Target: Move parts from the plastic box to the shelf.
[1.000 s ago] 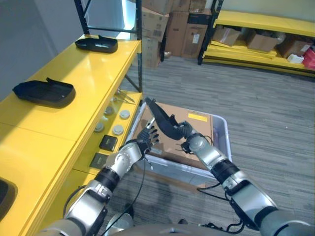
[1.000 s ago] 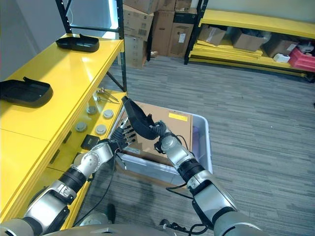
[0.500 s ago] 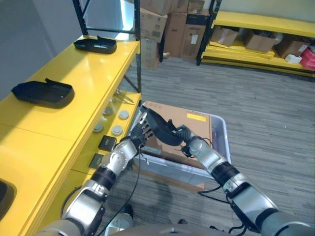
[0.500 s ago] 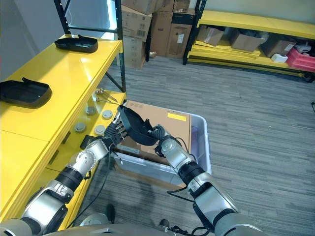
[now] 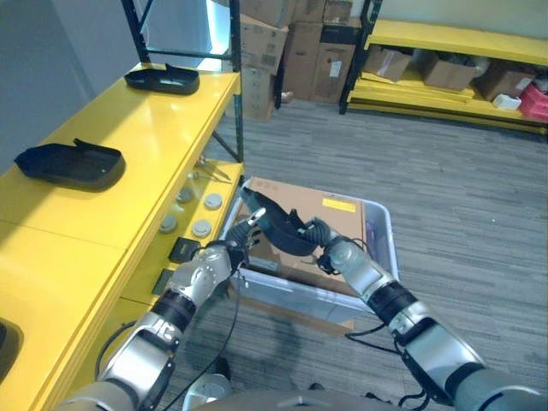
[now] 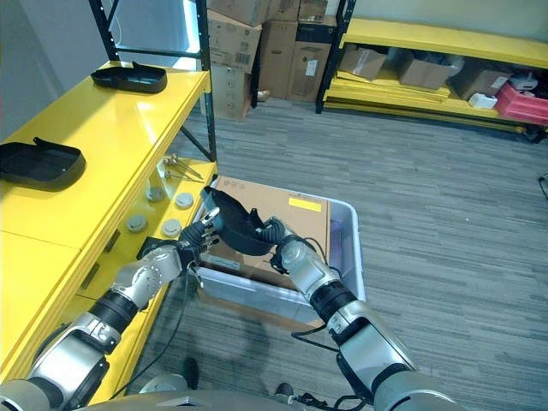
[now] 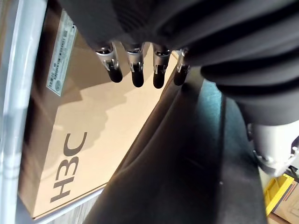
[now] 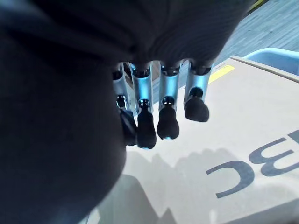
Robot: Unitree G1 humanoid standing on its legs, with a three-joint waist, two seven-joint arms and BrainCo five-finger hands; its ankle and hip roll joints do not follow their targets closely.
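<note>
1. Above the clear plastic box with its brown cardboard box, a black moulded plastic part is held up.
2. The right hand has its fingers curled round the part's right end.
3. The left hand touches the part's left end with relaxed, straight fingers.
4. Three more black moulded parts lie on the yellow shelf at far left.

Black curved part held above plastic box, three more on shelf
</note>
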